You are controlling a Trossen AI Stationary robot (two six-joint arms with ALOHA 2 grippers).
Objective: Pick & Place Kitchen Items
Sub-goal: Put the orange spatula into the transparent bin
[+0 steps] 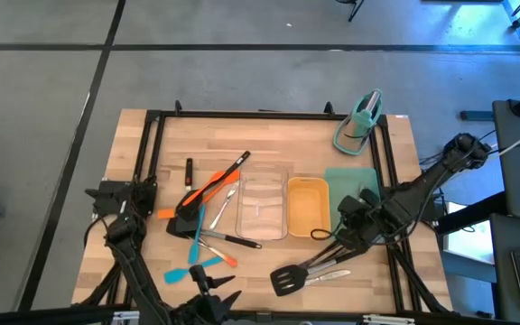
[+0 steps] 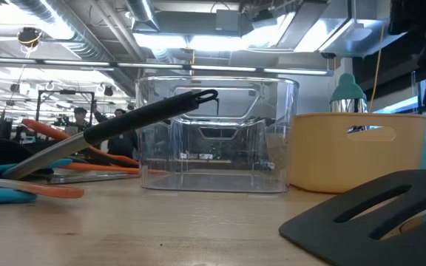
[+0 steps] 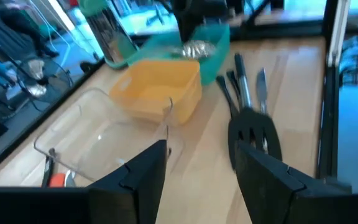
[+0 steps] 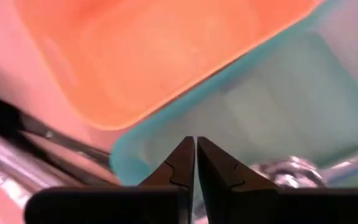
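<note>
Near the tabletop's right edge, about midway along it, the right tool (image 1: 348, 219) hangs with its fingers clenched on nothing; its wrist view shows the two tips pressed together over the teal tray (image 4: 303, 99), the yellow tray (image 1: 307, 204) just beside it; something shiny lies in the teal tray at the tips, too blurred to name. Closest loose item is the black turner (image 1: 289, 279), lying toward the front edge from that tool, between it and the front-right corner; a steel knife (image 1: 332, 275) lies alongside; the turner's long axis runs slantwise, head toward the front edge, handle pointing back toward the right tool. So the right arm is plainly the nearer one for that pair. Left tool (image 3: 197, 180) waits at the front edge, left of centre, fingers spread and empty, looking along the tabletop at the clear tray (image 1: 260, 208). Remaining utensils, orange spatula (image 1: 208, 190) and blue spatula (image 1: 193, 266) among them, lie in the left half, nearer the left arm.
</note>
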